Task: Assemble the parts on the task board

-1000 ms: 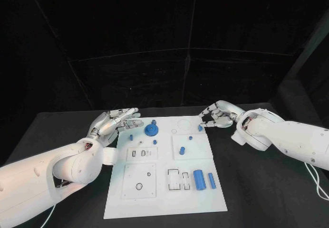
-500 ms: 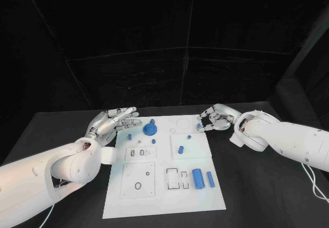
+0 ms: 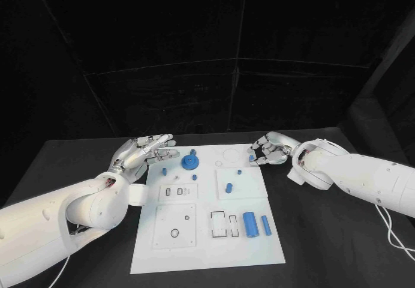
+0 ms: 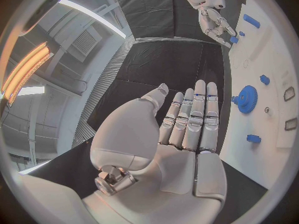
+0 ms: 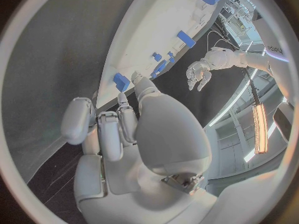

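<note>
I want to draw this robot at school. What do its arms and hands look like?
Both arms are fat, smooth and white, like rounded shells. Each ends in a silver metal hand: the left hand and the right hand. The fingers are made of little segments with paler pads. A thin white cable hangs by the right arm.

— What am I looking at on my arms from here?

— I see two bulky white arms with smooth, glossy, rounded shells. My left arm [image 3: 78, 210] has a dark seam with a hint of red at the joint near its wrist. A thin white cable trails beside my right arm [image 3: 363, 177] near the picture's edge.

— And the hands?

— My left hand [image 3: 143, 153] is silver-grey metal with a smooth pale palm, its fingers [image 4: 193, 117] built of segments with small dark-and-metal hinge blocks between them. My right hand [image 3: 270, 150] matches it: silver, with rounded pads, and an exposed metal fitting with screws at the wrist in the wrist view.
</note>
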